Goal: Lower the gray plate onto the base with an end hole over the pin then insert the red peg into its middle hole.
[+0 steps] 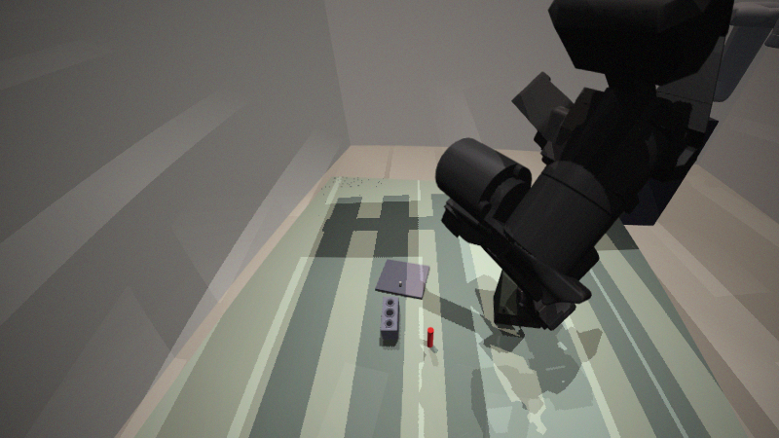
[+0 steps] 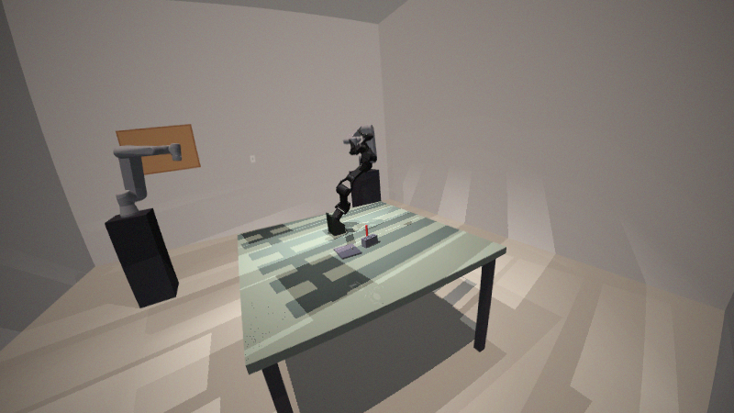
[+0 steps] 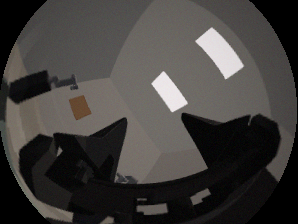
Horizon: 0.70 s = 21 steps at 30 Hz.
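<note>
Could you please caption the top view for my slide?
Open gripper hovers high up, away from the red peg, three-hole plate and pinned base.

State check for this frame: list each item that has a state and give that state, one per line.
gray plate: on the table, beside the base, not on the pin, three holes empty
base: flat on the table, bare
pin: upright, uncovered
red peg: standing upright on the table, apart from the plate
gripper: open, holding nothing, away from the parts
</note>
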Available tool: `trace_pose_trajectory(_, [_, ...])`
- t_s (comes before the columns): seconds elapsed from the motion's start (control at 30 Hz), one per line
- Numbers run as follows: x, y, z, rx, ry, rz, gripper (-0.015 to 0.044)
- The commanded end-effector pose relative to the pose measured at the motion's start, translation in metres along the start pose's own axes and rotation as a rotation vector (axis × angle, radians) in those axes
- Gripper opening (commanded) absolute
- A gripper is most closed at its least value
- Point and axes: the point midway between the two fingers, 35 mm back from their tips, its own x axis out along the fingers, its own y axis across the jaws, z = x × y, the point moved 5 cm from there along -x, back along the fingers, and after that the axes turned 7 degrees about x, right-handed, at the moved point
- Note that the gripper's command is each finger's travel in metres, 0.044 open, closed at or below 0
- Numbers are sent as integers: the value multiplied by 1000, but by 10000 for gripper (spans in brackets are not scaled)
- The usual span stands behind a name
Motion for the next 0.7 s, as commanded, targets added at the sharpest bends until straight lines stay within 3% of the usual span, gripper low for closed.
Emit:
trace_pose_trajectory(0.0, [0,0,0,0,0,0,426])
trace_pose_trajectory(0.1, [-1,-8,-12,25,10,-61,440])
trace_pose_trajectory(0.37, [14,5,-121,334,361,-81,440])
trace_pose_trajectory(0.67, [-31,23,-235,634,820,-260,440])
